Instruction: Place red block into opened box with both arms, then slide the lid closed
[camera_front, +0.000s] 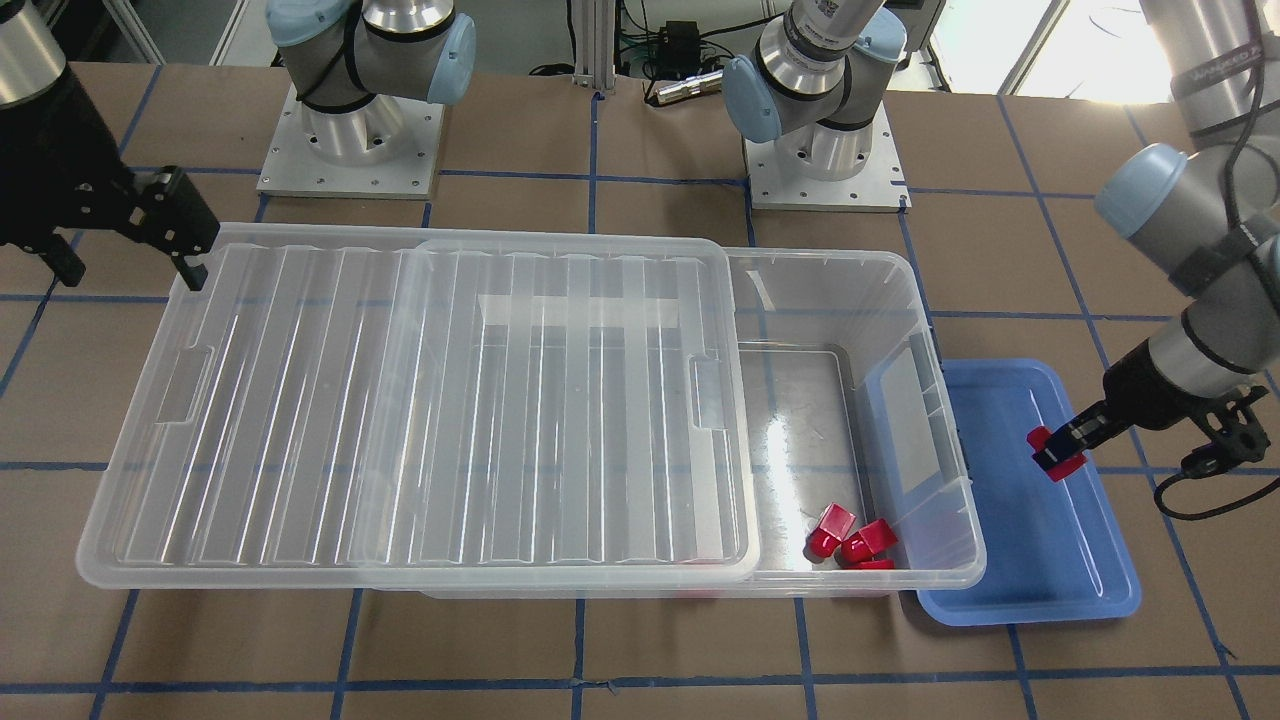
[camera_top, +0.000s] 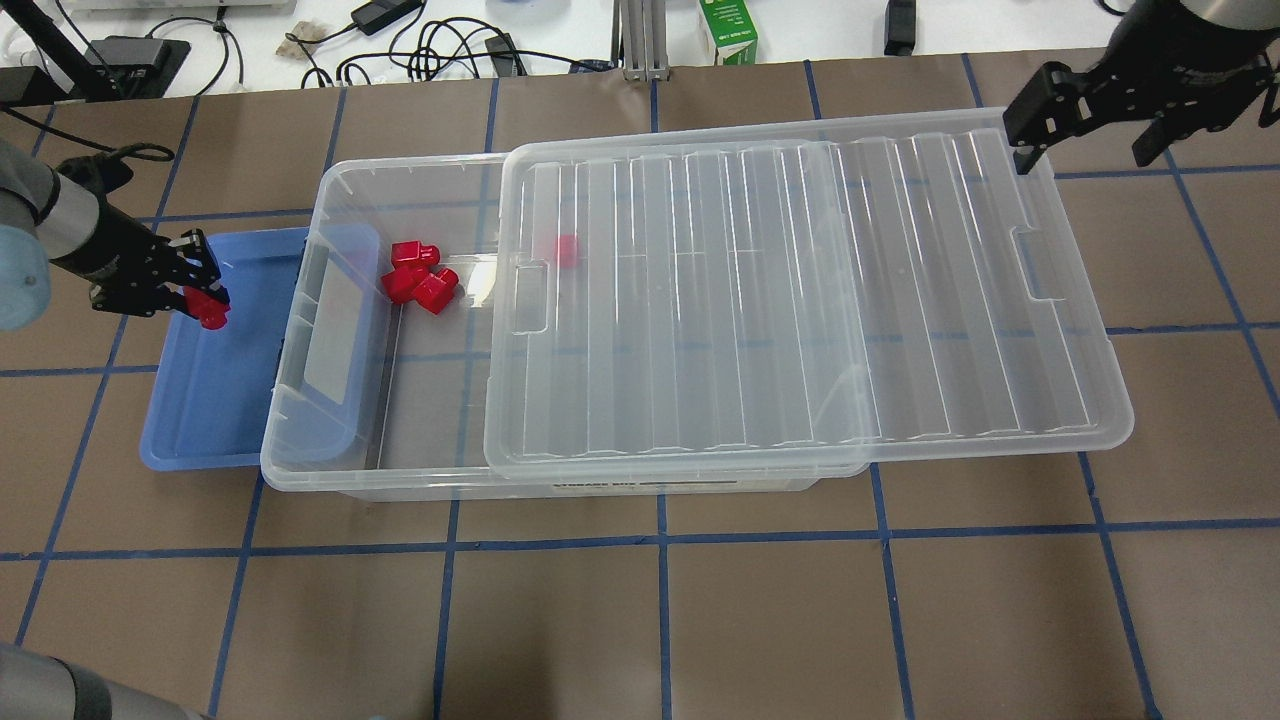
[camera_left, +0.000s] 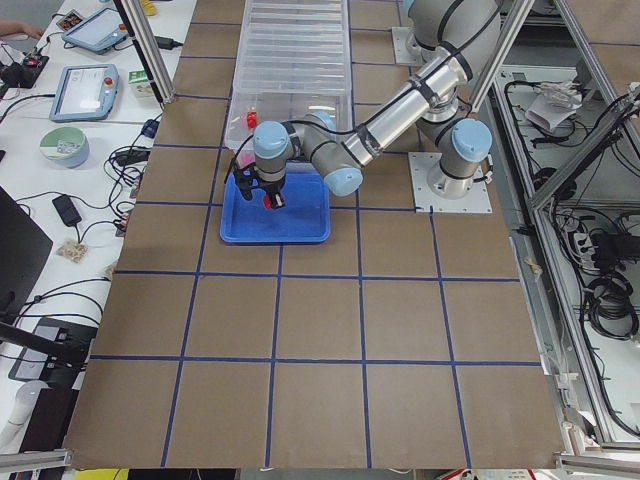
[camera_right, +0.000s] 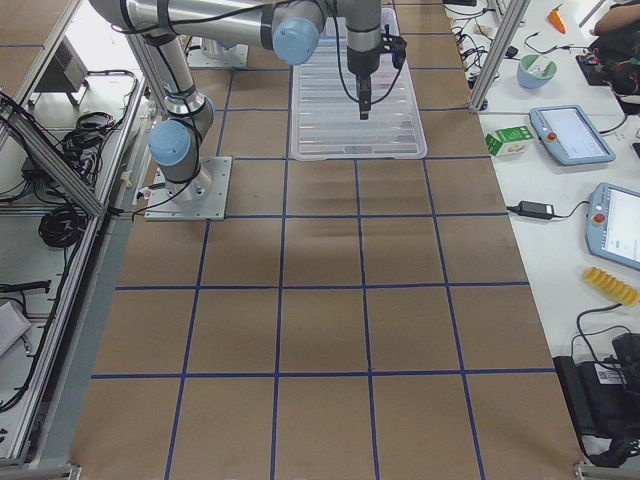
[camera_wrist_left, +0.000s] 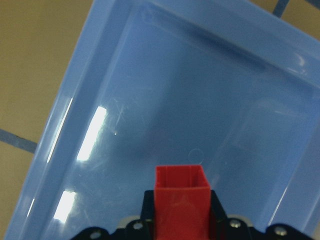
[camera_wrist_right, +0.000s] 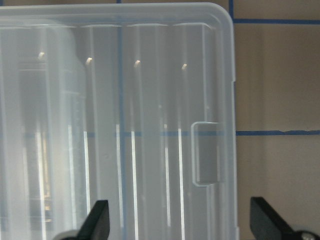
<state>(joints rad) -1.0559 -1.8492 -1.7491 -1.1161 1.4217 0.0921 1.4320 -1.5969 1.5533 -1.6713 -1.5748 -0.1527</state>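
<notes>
Red block (camera_wrist_left: 181, 200) is pinched end-on in the left gripper (camera_top: 197, 300), jaws clamped on it. It hangs over the blue tray (camera_top: 200, 430), just outside the end wall of the box (camera_top: 330, 478), so it's not in the box yet.

Box contents: a cluster of other red blocks (camera_top: 420, 280) on the floor at the open end, plus one more (camera_top: 567, 250) showing through the lid.

Lid (camera_top: 800, 300) sits slid toward the robot's right. It overhangs that end and leaves the left end uncovered.

Right gripper (camera_top: 1082, 155) is spread wide, holding nothing, at the lid's overhanging far corner. The wrist view shows its fingers straddling the end rim. They don't touch the lid.

Status, my read: pick is done. Left to do:
- carry the block over the box wall
- release it into the open end
- push the lid back across to close
</notes>
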